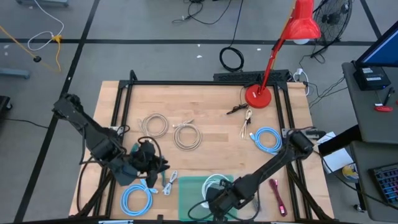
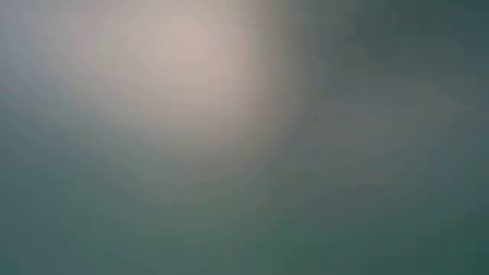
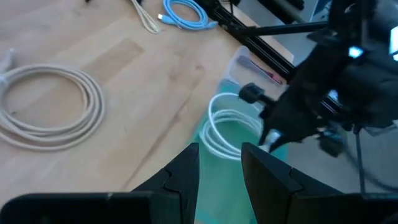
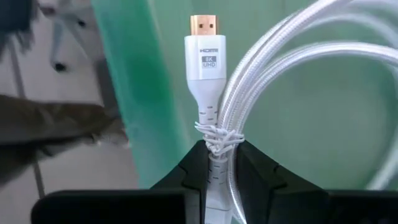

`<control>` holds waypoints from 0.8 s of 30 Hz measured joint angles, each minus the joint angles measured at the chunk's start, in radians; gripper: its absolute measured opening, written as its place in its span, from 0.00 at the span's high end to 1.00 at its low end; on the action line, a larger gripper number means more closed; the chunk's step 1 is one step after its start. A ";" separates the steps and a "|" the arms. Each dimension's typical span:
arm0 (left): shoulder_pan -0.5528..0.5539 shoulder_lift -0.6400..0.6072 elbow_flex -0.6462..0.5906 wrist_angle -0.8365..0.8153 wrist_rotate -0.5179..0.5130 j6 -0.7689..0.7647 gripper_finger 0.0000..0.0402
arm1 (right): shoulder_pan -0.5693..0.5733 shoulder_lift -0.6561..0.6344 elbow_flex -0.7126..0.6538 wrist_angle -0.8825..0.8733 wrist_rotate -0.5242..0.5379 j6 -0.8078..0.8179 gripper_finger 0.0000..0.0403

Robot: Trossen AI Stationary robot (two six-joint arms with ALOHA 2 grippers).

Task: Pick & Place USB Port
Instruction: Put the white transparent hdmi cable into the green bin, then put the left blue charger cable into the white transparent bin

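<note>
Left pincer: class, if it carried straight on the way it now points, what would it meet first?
Probably the white coiled cable on the green mat, directly beyond the left pincer; the right arm stands just behind. Depth is unclear.

Braided white cable point(image 4: 273, 81), gold metal plug tip; pale wood table point(image 1: 205, 106), matt grain

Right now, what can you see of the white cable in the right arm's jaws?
The white cable is a braided, woven-looking cord wound into a coil and bound with a thin white twist tie. Its white plug is printed HDMI 8K UHD and ends in a gold tip. The right gripper is shut on the plug's neck beside the tie. The coil hangs over the green bin at the table's near edge.
</note>
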 joint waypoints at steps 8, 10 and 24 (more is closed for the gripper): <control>-0.024 0.000 0.000 0.000 -0.005 -0.020 0.69 | 0.009 0.044 0.000 -0.014 -0.091 -0.033 0.89; -0.024 0.000 0.000 0.000 -0.005 -0.027 0.69 | 0.009 0.043 0.000 -0.026 -0.116 -0.046 0.89; -0.025 -0.001 0.000 0.007 -0.050 -0.045 0.69 | -0.028 0.023 0.000 -0.019 -0.193 -0.078 0.58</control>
